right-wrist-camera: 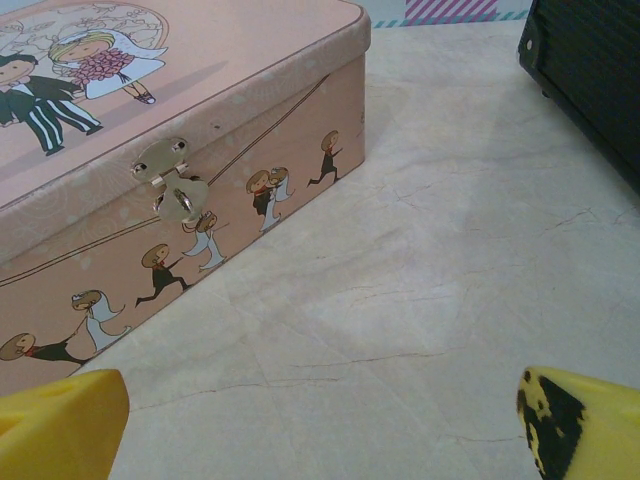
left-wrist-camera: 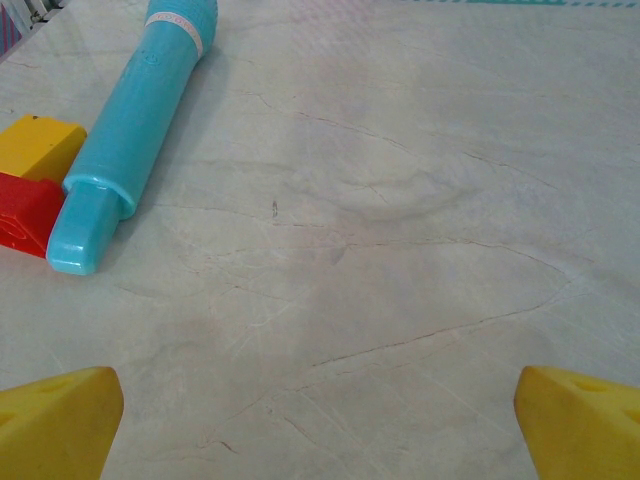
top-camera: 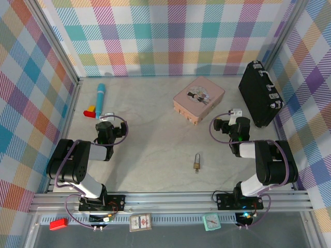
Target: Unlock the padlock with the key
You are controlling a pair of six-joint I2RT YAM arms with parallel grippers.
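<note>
The tiny brass padlock (top-camera: 197, 164) lies flat on the marble table, near the front and between the two arms, its thin silver shackle pointing away from me. A silvery speck at its near end looks like the key (top-camera: 196, 171); whether it sits in the keyhole I cannot tell. My left gripper (top-camera: 107, 116) rests low at the left, well away from the padlock. In the left wrist view this gripper (left-wrist-camera: 320, 430) is open over bare table. My right gripper (top-camera: 234, 112) sits at the right, behind the padlock. In the right wrist view it (right-wrist-camera: 320, 430) is open with nothing between its fingers.
A pink tin (top-camera: 198, 98) with a cartoon couple and a latch (right-wrist-camera: 175, 190) stands at the back centre, close to the right gripper. A black case (top-camera: 260, 93) leans at the right wall. A teal cylinder (left-wrist-camera: 130, 140) and red-yellow blocks (left-wrist-camera: 30, 185) lie at the left.
</note>
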